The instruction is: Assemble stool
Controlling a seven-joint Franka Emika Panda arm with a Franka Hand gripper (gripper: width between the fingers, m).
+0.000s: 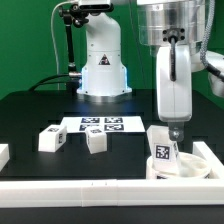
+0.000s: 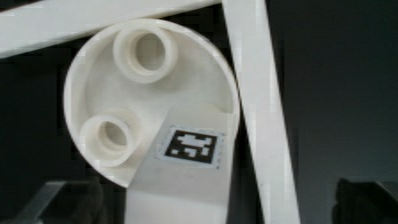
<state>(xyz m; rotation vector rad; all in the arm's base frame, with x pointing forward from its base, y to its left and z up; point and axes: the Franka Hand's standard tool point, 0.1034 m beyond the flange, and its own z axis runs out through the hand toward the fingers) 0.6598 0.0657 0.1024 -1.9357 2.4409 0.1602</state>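
The stool's round white seat (image 1: 186, 167) lies in the front corner at the exterior view's right, against the white rails. One tagged leg (image 1: 163, 152) stands up on it. In the wrist view the seat (image 2: 134, 95) shows two round sockets, and the tagged leg (image 2: 183, 185) runs toward the camera. My gripper (image 1: 175, 132) hangs just above the seat, beside the leg's top. Its dark fingers (image 2: 75, 208) stand wide apart on either side of the leg, clear of it, so the gripper (image 2: 214, 208) is open. Two more loose legs (image 1: 52, 138) (image 1: 96, 141) lie at the exterior view's left.
The marker board (image 1: 102, 125) lies flat in front of the robot's base (image 1: 103, 70). White rails edge the black table along the front (image 1: 100, 190) and at the exterior view's right (image 1: 212, 155); one rail (image 2: 249, 100) crosses the wrist view beside the seat.
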